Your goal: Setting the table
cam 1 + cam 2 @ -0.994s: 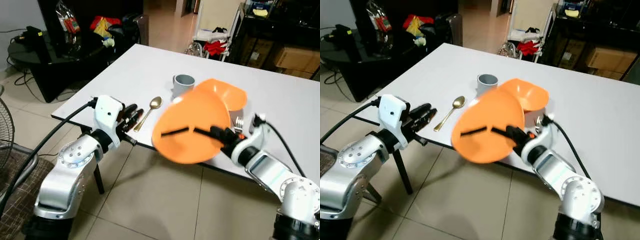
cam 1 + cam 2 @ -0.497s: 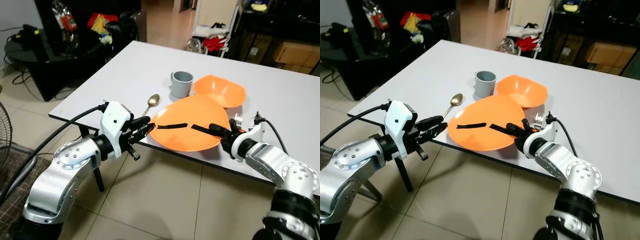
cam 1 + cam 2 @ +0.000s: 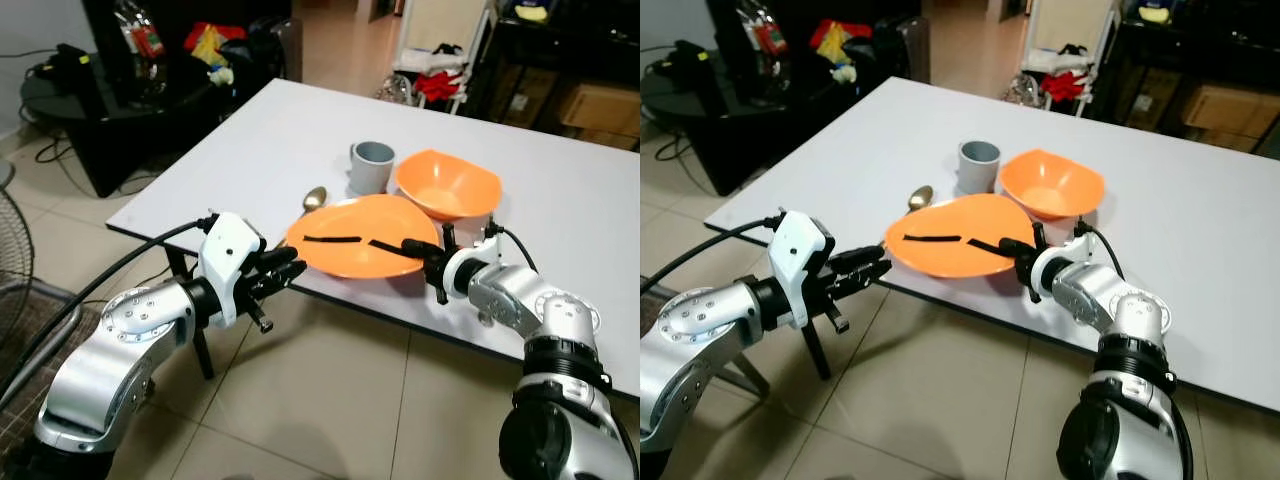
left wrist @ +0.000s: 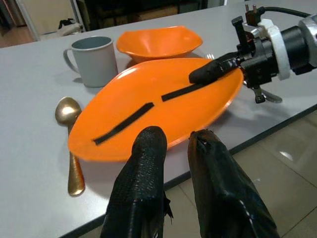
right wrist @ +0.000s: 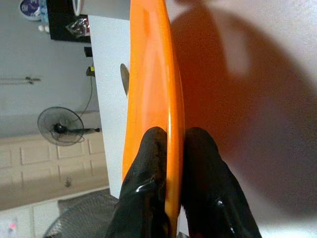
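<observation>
An orange plate [image 3: 345, 255] with two black tape strips is held nearly flat above the front edge of the white table [image 3: 250, 150]. My right gripper [image 3: 410, 250] is shut on the plate's right rim, one finger above and one below [image 5: 148, 163]. Beside the plate's left end lies a gold spoon [image 4: 69, 111]. Behind it stand a grey cup [image 3: 372, 165] and an orange bowl [image 3: 448, 185]. My left gripper [image 3: 290, 262] hovers just off the table's front edge, pointing at the plate. Its fingers [image 4: 148, 148] stand a little apart with nothing between them.
A black low table [image 3: 90, 100] with bags and toys stands to the left, and a floor fan [image 3: 10, 250] is at the far left. Dark shelves with boxes [image 3: 590, 100] line the back right. Tiled floor lies in front of the table.
The plate has swung from upright, off the table's edge, to nearly flat over the table by the spoon. My left gripper came closer to the edge, and the camera shifted.
</observation>
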Controlling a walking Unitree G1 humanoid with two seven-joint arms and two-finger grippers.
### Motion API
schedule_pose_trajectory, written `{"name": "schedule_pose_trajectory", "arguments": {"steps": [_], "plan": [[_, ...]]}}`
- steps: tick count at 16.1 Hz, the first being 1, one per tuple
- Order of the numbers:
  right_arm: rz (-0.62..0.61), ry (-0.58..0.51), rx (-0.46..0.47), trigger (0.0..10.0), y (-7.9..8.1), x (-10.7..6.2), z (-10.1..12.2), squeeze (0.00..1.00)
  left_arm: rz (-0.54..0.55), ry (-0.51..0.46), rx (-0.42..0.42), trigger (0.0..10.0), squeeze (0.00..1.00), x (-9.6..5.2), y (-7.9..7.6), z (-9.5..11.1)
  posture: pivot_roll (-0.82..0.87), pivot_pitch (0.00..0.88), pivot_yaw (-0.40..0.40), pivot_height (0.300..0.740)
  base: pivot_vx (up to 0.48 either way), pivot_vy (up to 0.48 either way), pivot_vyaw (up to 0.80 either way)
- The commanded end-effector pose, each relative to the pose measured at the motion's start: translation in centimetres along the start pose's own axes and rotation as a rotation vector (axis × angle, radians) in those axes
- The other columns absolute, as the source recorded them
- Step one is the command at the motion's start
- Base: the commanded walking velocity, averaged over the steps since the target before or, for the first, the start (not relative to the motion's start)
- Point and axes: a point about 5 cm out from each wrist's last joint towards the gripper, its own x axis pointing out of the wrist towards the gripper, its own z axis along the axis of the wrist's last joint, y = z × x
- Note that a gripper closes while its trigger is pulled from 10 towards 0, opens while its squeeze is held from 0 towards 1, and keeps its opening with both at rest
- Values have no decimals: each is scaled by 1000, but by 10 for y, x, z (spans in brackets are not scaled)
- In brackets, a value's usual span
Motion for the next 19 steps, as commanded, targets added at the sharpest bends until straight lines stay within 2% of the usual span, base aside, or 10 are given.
{"name": "schedule_pose_trajectory", "arguments": {"steps": [1,5,8,9,10,11,12,14,16,19], "plan": [[32,-53,15,10000,8,-1,12,0,-14,3,14,10000,0,0,-3,3,20,0,-38,740,0,0,0],[-22,-172,7,10000,3,1,28,0,-17,5,20,10000,0,0,-3,3,22,0,-38,740,0,0,0],[-24,-201,-51,10000,2,2,31,0,-19,4,24,10000,0,0,-3,4,21,0,-35,740,0,0,0],[-22,-188,-83,10000,2,4,28,243,-19,4,26,10000,0,1,-3,4,21,0,-35,740,0,0,0],[-19,-179,-100,10000,2,5,26,651,-18,5,28,10000,0,1,-3,4,21,0,-35,740,0,0,0],[-13,-162,-126,10000,3,6,23,812,-18,4,31,10000,0,1,-3,5,21,0,-36,740,0,0,0],[-10,-154,-138,10000,3,7,21,812,-18,4,32,10000,0,1,-2,5,21,0,-36,740,0,0,0],[-22,-135,-205,10000,4,8,18,937,-22,6,41,10000,0,2,-3,4,21,0,-41,740,0,0,0],[-33,-142,-207,10000,1,6,18,996,-22,4,43,10000,0,3,-4,4,23,0,-46,740,0,0,0],[-84,-158,-238,10000,-7,-4,17,1000,-25,2,42,10000,0,3,-5,4,21,0,-47,740,0,0,0]]}}
